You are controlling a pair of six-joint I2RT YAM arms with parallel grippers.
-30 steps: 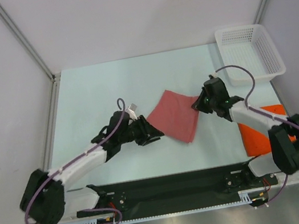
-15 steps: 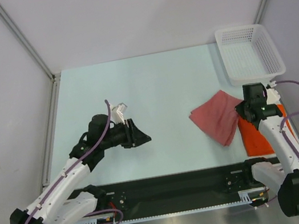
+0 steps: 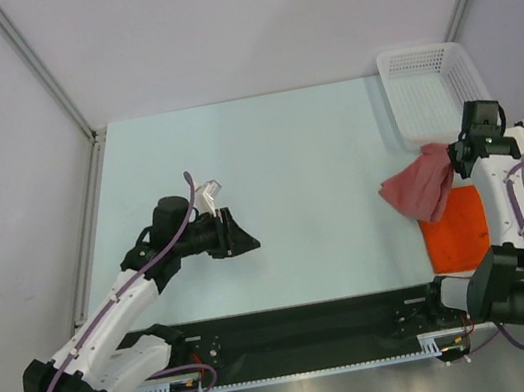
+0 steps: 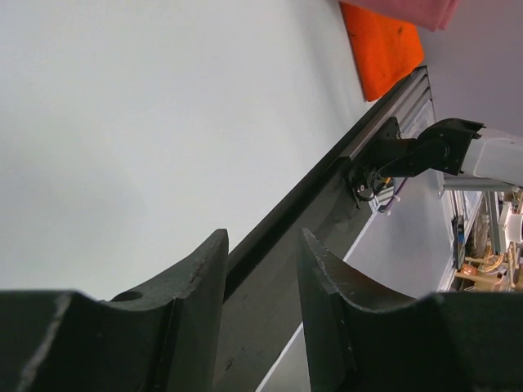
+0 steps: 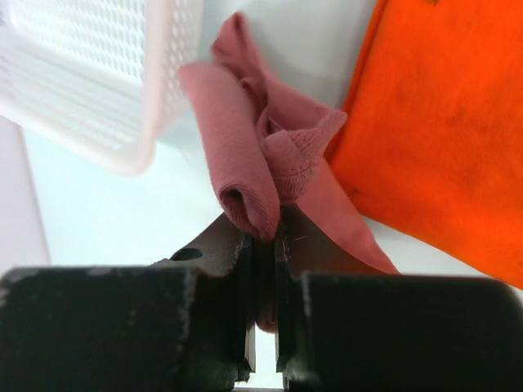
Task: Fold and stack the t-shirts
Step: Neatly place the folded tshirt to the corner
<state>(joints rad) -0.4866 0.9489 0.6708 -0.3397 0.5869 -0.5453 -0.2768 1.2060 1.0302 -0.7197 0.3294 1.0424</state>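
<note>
The pink-red t-shirt [image 3: 422,186] hangs bunched from my right gripper [image 3: 460,158], lifted beside the basket and over the far left corner of the orange t-shirt [image 3: 458,235]. In the right wrist view the jaws of the right gripper [image 5: 267,233] are shut on a rolled fold of the pink-red t-shirt [image 5: 249,155], with the orange t-shirt [image 5: 445,122] lying flat to the right. My left gripper [image 3: 247,241] is open over bare table at the left, holding nothing. In the left wrist view its fingers [image 4: 261,269] stand apart, and the orange t-shirt [image 4: 384,49] shows far off.
A white perforated basket [image 3: 438,104] stands at the back right corner, close to the right gripper; its wall [image 5: 122,90] fills the upper left of the right wrist view. The black rail [image 3: 305,325] runs along the table's near edge.
My right gripper has carried the pink-red t-shirt from mid-table rightward, lifting it up beside the basket above the orange t-shirt. The left arm has drawn back left and now moves only slowly.
</note>
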